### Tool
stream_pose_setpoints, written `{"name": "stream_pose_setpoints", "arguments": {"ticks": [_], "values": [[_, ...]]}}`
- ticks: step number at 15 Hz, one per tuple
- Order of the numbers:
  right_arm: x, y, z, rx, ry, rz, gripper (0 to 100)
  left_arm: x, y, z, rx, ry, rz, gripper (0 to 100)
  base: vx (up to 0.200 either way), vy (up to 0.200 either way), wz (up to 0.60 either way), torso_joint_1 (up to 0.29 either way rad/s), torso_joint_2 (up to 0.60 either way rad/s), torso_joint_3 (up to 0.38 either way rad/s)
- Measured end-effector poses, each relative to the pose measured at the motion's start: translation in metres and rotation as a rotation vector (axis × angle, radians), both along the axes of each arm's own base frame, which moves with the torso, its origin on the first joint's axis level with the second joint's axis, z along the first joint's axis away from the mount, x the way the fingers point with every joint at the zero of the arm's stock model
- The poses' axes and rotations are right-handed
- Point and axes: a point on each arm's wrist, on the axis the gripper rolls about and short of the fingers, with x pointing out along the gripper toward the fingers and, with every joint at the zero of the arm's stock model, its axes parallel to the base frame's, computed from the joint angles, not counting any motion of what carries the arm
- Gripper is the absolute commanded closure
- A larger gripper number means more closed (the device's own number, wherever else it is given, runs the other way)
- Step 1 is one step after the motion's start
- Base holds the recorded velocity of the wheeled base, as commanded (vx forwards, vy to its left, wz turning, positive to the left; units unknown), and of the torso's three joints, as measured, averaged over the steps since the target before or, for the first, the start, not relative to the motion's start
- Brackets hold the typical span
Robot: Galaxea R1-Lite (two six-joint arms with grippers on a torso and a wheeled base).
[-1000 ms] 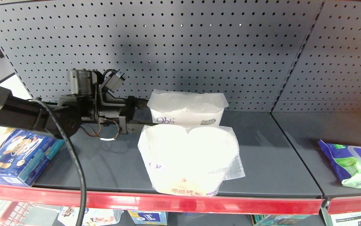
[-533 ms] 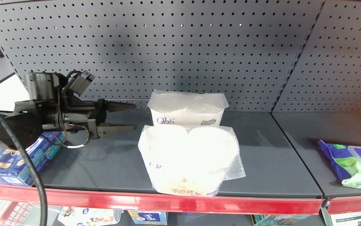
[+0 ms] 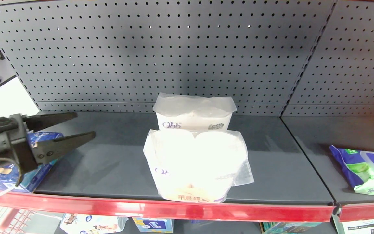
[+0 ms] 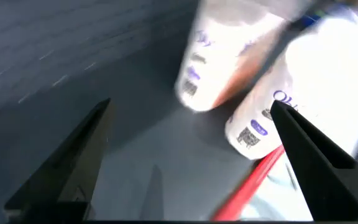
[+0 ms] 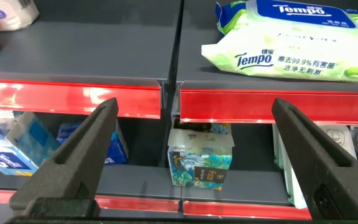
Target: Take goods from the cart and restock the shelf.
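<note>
You have two tissue packs on the grey shelf (image 3: 115, 162). The rear pack (image 3: 193, 112) stands near the pegboard, and the front pack (image 3: 195, 162) stands at its 6 o'clock, touching it or just short of it, its base close to the red rail (image 3: 174, 209). One blue biscuit box (image 3: 37, 178) lies at 9 o'clock of the packs. One pack of wet wipes (image 3: 365, 172) lies at 3 o'clock on the next shelf section.

Your left gripper (image 3: 85, 124) hangs over the shelf's 9 o'clock end, above the biscuit box. Its jaws are spread wide with nothing between them and point toward 3 o'clock. Your right gripper (image 5: 196, 102) faces the red rail below the wet wipes, jaws likewise apart and empty.

A second ago the left gripper was right beside the rear pack, and since then it has drawn back toward 9 o'clock, well apart from both packs. The packs, box and wipes have not shifted
</note>
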Motion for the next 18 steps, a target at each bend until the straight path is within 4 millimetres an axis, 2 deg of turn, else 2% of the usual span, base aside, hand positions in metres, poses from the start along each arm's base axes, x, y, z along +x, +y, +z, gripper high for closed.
{"name": "stream_pose_setpoints", "arguments": {"ticks": [2,5,7,10,15,16,18], "values": [[0.000,0.000,0.000,0.000,0.000,0.000,0,-0.046,0.004,0.002,-0.070,0.009,0.238,0,0.000,0.000,0.00,0.000,0.00,0.000],[0.000,0.000,0.000,0.000,0.000,0.000,0,-0.104,0.005,-0.015,-0.112,0.044,0.346,0,0.000,0.000,0.00,0.000,0.00,0.000],[0.000,0.000,0.000,0.000,0.000,0.000,0,-0.130,0.006,-0.028,-0.091,0.068,0.405,0,0.000,0.000,0.00,0.000,0.00,0.000],[0.000,0.000,0.000,-0.002,0.003,0.002,0,-0.152,0.007,-0.036,-0.067,0.031,0.499,0,0.000,0.000,0.00,0.000,0.00,0.000],[0.001,0.000,0.002,-0.018,0.006,0.018,0,-0.177,0.007,-0.050,-0.056,0.038,0.534,0,0.000,0.000,0.00,0.000,0.00,0.000],[0.000,0.000,0.006,-0.017,-0.004,0.019,0,-0.180,0.007,-0.050,-0.058,0.023,0.541,0,0.000,0.000,0.00,0.000,0.00,0.000],[-0.003,0.000,0.037,0.033,-0.056,0.025,0,-0.186,0.007,-0.054,-0.057,0.021,0.544,0,0.000,0.000,0.00,0.000,0.00,0.000]]}}
